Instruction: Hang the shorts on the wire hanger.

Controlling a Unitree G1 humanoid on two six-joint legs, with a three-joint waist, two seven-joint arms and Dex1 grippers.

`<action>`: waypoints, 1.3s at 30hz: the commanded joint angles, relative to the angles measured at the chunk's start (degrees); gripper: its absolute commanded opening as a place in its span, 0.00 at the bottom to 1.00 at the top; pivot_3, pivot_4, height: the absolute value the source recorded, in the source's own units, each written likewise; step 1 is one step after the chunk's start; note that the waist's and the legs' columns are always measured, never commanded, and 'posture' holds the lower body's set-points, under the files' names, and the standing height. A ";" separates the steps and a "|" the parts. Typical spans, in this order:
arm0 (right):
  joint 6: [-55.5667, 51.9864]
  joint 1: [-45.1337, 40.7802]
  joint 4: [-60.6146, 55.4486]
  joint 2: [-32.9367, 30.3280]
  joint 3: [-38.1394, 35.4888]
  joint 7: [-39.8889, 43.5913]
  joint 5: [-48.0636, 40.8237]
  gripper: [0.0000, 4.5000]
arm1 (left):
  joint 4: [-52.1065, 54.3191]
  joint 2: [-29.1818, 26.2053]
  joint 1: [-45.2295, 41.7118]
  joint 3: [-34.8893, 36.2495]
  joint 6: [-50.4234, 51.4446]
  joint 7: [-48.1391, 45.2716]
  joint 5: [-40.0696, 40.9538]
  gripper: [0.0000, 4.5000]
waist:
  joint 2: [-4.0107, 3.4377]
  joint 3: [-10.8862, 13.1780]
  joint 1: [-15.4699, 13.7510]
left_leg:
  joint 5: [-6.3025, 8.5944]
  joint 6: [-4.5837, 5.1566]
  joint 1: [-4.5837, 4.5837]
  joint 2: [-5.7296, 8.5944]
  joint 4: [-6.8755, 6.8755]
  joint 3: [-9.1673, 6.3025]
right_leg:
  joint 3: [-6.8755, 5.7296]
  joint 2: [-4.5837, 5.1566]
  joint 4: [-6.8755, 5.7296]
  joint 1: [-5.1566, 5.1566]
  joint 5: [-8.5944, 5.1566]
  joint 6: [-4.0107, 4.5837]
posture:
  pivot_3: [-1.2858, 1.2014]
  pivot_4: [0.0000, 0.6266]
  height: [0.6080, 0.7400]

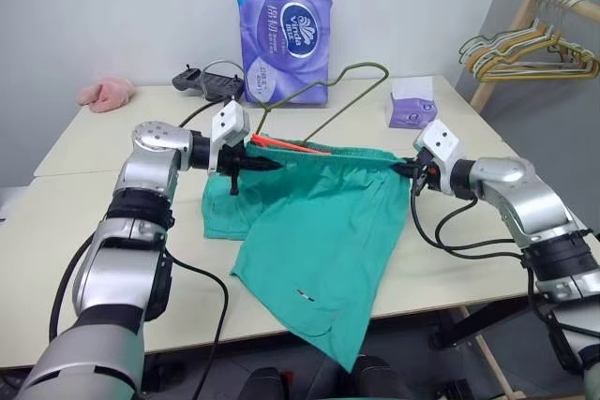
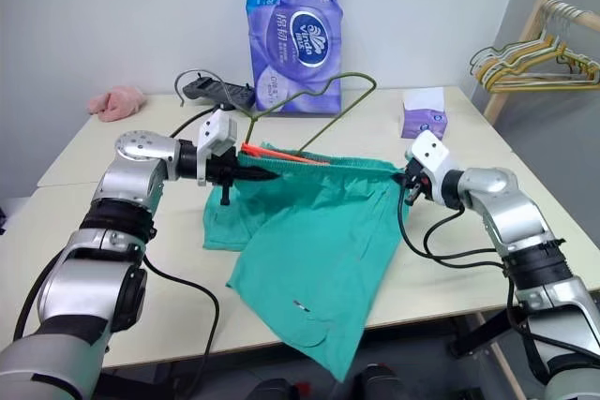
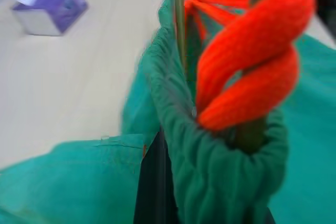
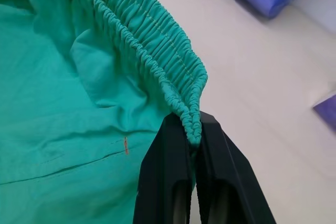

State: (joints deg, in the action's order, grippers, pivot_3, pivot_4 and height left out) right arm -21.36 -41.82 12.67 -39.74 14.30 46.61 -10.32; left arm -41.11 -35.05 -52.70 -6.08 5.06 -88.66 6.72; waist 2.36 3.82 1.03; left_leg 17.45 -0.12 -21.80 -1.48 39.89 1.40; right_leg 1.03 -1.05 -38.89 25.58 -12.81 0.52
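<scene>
The shorts hung stretched by their waistband between the left hand, clenched on one end together with the wire hanger, and the right hand, clenched on the other, one leg draping over the worktop edge.

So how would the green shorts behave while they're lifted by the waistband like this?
Probably floppy: the shorts sag from the waistband between the left gripper and right gripper, and one leg droops past the table edge. Likely light, since a pinch at each end carries them. The gathered elastic probably grips well in shut jaws, though the orange drawstring could snag on the wire hanger.
</scene>
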 commanded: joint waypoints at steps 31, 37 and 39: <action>-7.84 1.32 -15.35 -6.62 -2.54 10.88 2.43 0.01 | -13.37 -1.32 -7.59 -2.39 -18.60 -0.23 -5.30 0.00 | -0.10 -0.09 -1.78 | 0.00 0.00 0.04 0.10 0.08 0.17 | -0.05 0.09 0.00 -0.02 -0.01 0.01 | 0.53 0.02 1.00; -6.14 -0.01 -12.99 -7.26 -2.88 11.73 2.95 0.01 | -14.20 -3.80 -6.41 -5.51 -21.04 -1.55 -9.78 0.00 | -0.10 -0.09 -1.47 | 0.00 0.00 0.04 0.13 0.07 0.16 | -0.03 0.08 0.00 -0.02 -0.01 0.01 | 0.53 0.02 1.00; -5.93 -0.43 -13.35 -7.68 -2.83 12.40 2.98 0.01 | -15.76 -4.41 -6.77 -6.66 -23.16 0.29 -12.20 0.00 | -0.10 -0.10 -1.48 | 0.00 0.00 0.03 0.09 0.07 0.12 | -0.03 0.08 0.00 -0.02 -0.01 0.01 | 0.53 0.02 1.00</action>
State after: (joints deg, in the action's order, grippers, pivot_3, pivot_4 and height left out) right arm -27.70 -40.27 -0.87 -45.61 14.46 58.86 -8.23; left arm -56.09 -36.88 -58.84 -12.21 -16.33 -89.67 -3.34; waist 2.26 3.72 -0.44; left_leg 17.45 -0.12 -21.77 -1.40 39.96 1.53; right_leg 1.00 -0.97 -38.89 25.56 -12.82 0.53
